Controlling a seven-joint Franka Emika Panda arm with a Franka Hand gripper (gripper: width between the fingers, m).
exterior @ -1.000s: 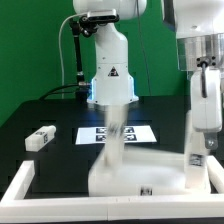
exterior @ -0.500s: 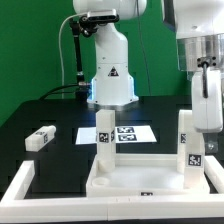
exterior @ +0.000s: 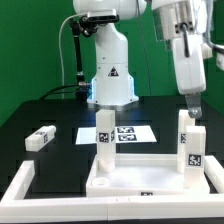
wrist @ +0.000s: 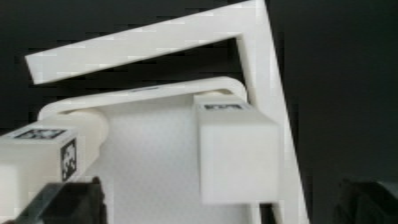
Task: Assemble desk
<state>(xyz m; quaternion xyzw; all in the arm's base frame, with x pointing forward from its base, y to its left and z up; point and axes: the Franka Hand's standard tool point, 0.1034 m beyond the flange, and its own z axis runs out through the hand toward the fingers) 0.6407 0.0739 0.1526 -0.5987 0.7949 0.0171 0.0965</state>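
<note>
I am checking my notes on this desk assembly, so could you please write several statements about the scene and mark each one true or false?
1. Two legs stand upright on the tabletop. True: one leg and another leg.
2. The gripper is shut on a leg. False: it is open, above the leg on the exterior view's right.
3. A loose leg lies on the table. True.
4. The marker board is stacked on the tabletop. False: it lies flat behind it.
</note>
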